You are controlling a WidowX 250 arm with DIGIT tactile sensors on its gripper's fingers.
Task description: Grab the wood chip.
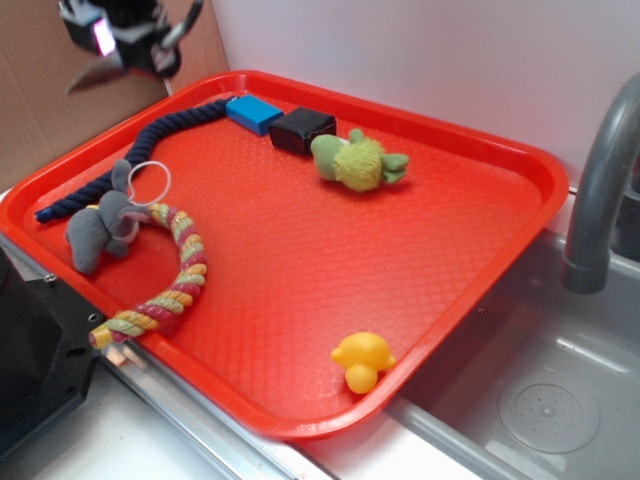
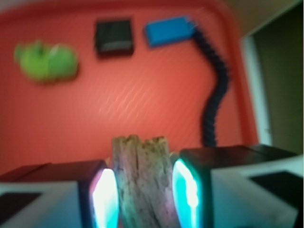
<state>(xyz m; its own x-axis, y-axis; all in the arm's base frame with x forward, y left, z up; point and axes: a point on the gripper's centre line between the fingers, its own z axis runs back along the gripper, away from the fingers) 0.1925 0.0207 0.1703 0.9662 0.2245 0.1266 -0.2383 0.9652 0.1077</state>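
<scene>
In the wrist view my gripper [image 2: 145, 192] is shut on the wood chip [image 2: 142, 166], a rough brown bark-like piece standing upright between the two glowing pads [image 2: 105, 197]. It is held above the red tray [image 2: 142, 104]. In the exterior view the gripper [image 1: 125, 45] hangs raised over the tray's far left corner [image 1: 215, 82]. A blurred brown sliver below it looks like the wood chip [image 1: 95, 76].
On the tray lie a blue block [image 1: 253, 112], a black block [image 1: 301, 130], a green plush toy [image 1: 355, 160], a navy rope [image 1: 130, 155], a grey elephant plush [image 1: 100, 225], a striped rope [image 1: 175, 270] and a yellow duck [image 1: 363, 361]. A grey faucet [image 1: 600, 180] and sink are on the right.
</scene>
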